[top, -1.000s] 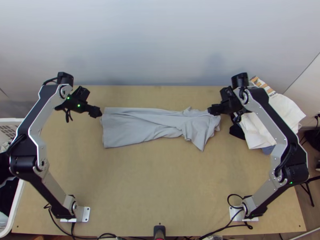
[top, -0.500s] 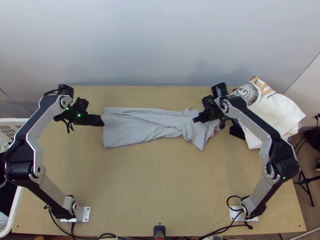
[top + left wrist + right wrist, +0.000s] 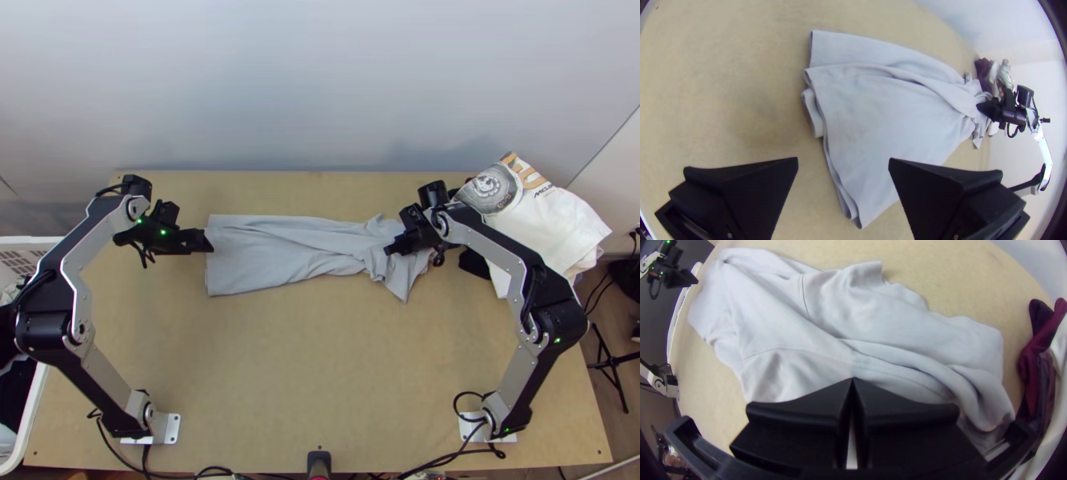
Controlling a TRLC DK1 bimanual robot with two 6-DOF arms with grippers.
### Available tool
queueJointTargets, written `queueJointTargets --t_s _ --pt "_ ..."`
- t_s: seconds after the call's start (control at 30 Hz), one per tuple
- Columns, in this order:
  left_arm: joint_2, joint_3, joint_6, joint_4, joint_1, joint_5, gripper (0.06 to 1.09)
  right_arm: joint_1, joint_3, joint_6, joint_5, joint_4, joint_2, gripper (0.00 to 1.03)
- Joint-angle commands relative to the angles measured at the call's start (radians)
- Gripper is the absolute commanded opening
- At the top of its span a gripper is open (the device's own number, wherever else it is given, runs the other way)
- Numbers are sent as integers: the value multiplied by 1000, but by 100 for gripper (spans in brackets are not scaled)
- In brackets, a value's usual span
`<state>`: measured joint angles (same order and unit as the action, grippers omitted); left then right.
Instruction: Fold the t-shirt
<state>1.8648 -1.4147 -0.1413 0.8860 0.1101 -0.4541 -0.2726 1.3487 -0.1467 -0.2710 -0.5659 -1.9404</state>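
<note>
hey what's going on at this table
It's a robot folding job. The pale grey t-shirt lies in a long, loose strip, rumpled at one end and not neatly folded yet. The left pincer is open by the smoother end. The right pincer is shut at the rumpled end; I can't tell if it grips cloth.
</note>
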Motion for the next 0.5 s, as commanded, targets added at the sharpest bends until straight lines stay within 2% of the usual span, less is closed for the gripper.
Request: queueJointTargets --t_s 0.0,0.17,0.33,0.47 --pt "34 10 32 -50 19 -6 104 13 -25 -8 1 34 -15 3" --pt "60 13 77 -116 33 -20 104 13 -25 -8 1 41 -22 3" --pt "103 -9 161 -153 46 -129 104 12 -22 -8 3 41 -20 3" --pt "120 -18 195 -168 40 -178 104 13 -23 -13 3 41 -20 3"
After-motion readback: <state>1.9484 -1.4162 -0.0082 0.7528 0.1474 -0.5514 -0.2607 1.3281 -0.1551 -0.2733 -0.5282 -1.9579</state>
